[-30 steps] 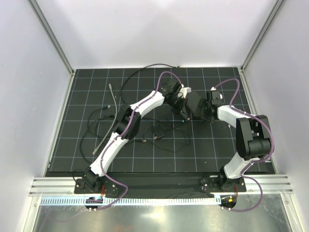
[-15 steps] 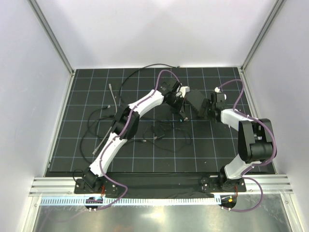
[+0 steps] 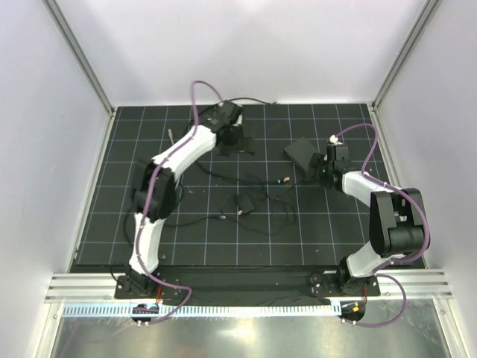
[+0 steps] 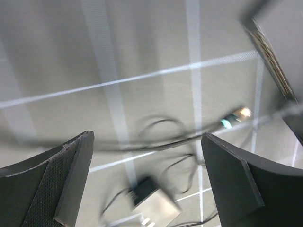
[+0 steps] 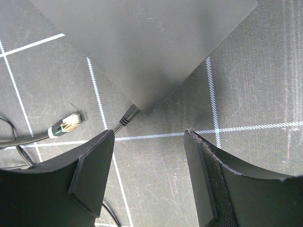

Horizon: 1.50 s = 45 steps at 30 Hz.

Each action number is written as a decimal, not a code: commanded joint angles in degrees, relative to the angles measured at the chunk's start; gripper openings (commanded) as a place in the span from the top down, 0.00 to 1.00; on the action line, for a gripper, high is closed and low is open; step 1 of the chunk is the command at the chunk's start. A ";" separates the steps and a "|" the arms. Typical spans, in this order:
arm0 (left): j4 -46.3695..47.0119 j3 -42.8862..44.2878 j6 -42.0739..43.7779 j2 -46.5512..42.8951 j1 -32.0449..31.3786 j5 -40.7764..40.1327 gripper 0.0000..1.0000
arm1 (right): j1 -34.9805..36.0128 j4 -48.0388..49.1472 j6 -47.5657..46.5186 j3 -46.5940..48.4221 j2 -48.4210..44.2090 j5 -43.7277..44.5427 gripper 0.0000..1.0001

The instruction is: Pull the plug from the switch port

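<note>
Ethernet plug lies loose on mat, near the switch but not touching. Looks already out of the switch port. R gripper: jaws apart at switch corner, prob. to steady it. L gripper: jaws apart, empty, well away.

The plug lies on the mat just before the switch.

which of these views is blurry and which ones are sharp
Left wrist view: smeared by motion blur, and the small block and its wires look soft. Right wrist view: sharp, with the black box and the loose plug crisp. Top view: evenly lit, with no glare.
</note>
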 commanded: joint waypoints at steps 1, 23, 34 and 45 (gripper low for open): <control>0.16 -5.33 -6.66 -7.97 4.09 -14.51 0.00 | 0.10 2.81 -0.90 0.54 -0.26 -1.69 0.31; -4.77 -8.50 -31.02 -0.43 6.13 -31.13 0.35 | 0.01 4.48 -0.73 -0.51 -1.67 -3.63 0.31; -0.64 -15.62 -35.59 -1.48 6.21 -31.48 0.42 | 0.01 4.57 -0.64 -0.34 -1.05 -3.71 0.31; 1.47 -15.98 -34.98 0.54 7.27 -29.90 0.76 | -0.07 4.48 -0.64 -0.16 -1.05 -3.36 0.31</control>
